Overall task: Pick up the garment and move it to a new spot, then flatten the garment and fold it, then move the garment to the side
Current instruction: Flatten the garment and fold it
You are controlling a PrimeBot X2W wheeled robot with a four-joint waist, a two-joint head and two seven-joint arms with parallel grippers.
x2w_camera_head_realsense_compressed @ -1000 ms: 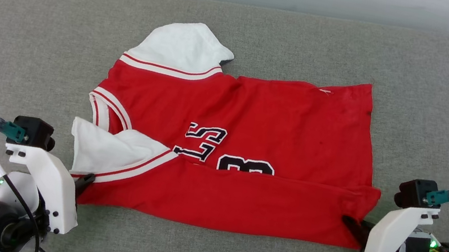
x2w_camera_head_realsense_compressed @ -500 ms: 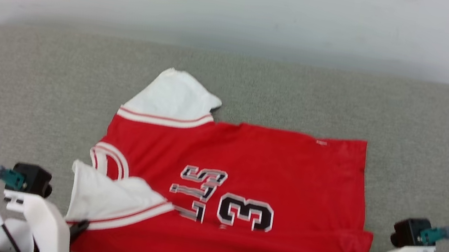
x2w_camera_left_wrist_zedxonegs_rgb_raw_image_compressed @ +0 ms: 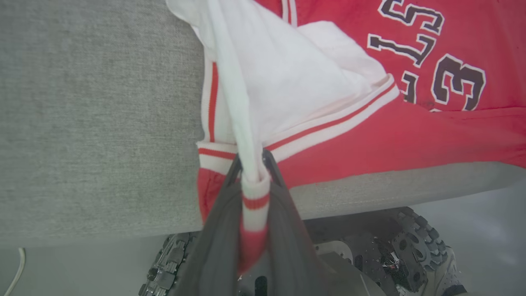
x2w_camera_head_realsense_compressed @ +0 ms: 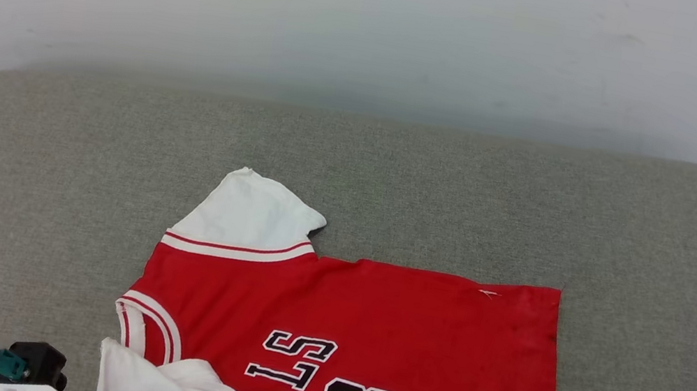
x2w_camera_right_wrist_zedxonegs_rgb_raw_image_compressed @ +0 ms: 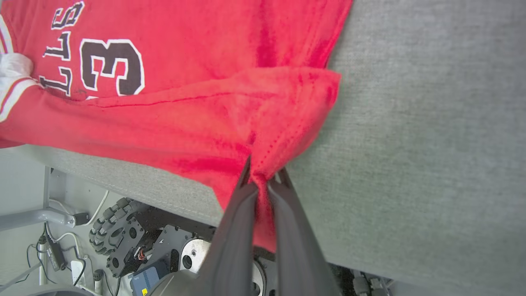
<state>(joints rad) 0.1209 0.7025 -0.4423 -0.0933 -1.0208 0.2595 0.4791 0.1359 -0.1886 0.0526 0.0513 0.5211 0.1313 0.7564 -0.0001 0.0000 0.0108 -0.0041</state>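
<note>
The garment (x2w_camera_head_realsense_compressed: 362,325), a red jersey with white sleeves and black "23", lies spread across the near half of the grey table (x2w_camera_head_realsense_compressed: 38,186), its near edge folded up over the number. In the left wrist view my left gripper (x2w_camera_left_wrist_zedxonegs_rgb_raw_image_compressed: 251,158) is shut on the striped trim of the near white sleeve (x2w_camera_left_wrist_zedxonegs_rgb_raw_image_compressed: 287,82). In the right wrist view my right gripper (x2w_camera_right_wrist_zedxonegs_rgb_raw_image_compressed: 265,174) is shut on the bunched red hem corner of the garment (x2w_camera_right_wrist_zedxonegs_rgb_raw_image_compressed: 230,123). Both pinched corners hang lifted at the table's near edge. In the head view just the wrist camera tops peek in at the bottom corners.
The grey cloth table runs wide behind and beside the garment, up to a pale wall (x2w_camera_head_realsense_compressed: 376,30). Below the table's near edge the wrist views show my wheeled base (x2w_camera_right_wrist_zedxonegs_rgb_raw_image_compressed: 119,234) and the floor with cables.
The head camera has tilted up, so the garment and both arms slid down the picture. The right gripper closed on the hem corner. The near fold has pulled back, uncovering more of the number.
</note>
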